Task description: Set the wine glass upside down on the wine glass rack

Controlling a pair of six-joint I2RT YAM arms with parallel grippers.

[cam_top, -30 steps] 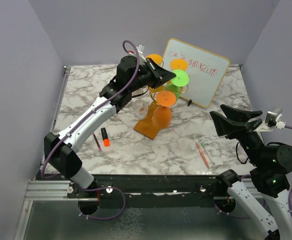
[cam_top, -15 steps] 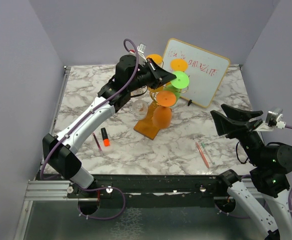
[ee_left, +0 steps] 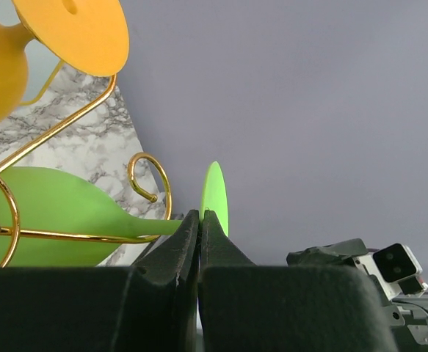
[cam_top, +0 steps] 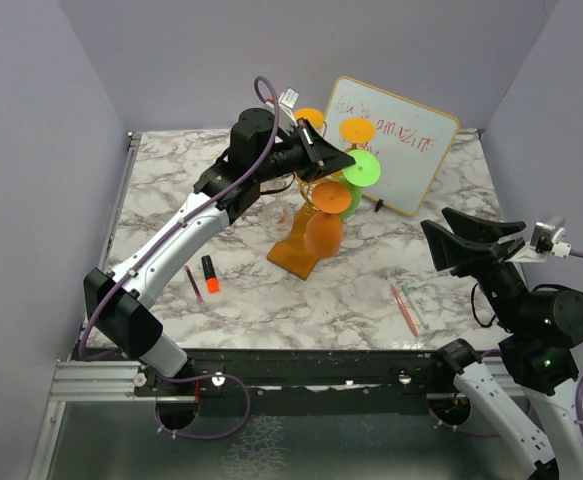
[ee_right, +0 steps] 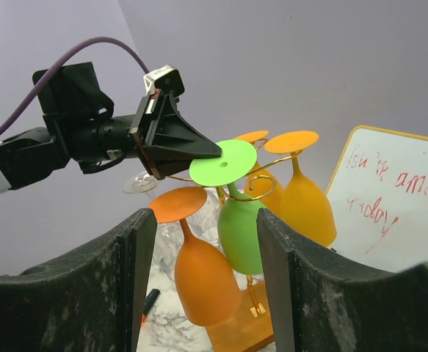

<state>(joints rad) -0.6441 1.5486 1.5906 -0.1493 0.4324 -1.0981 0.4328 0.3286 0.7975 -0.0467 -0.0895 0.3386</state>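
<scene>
Built from black joint housings and white link shells on both the left arm [cam_top: 186, 235] and right arm [cam_top: 561, 345]. Looped with a purple cable [ee_right: 103, 40]. Tipped with black wedge-shaped fingers [ee_left: 162, 257]. Dotted with green lights [cam_top: 546, 322], possibly status lamps, on the right.

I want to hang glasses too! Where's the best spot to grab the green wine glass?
Grab the green wine glass by its thin stem, just under the flat round foot, coming from the side. It is bowl-down, the bowl looks too wide for fingers, and the foot should stop slipping. The left gripper pinches the foot's edge instead.
</scene>
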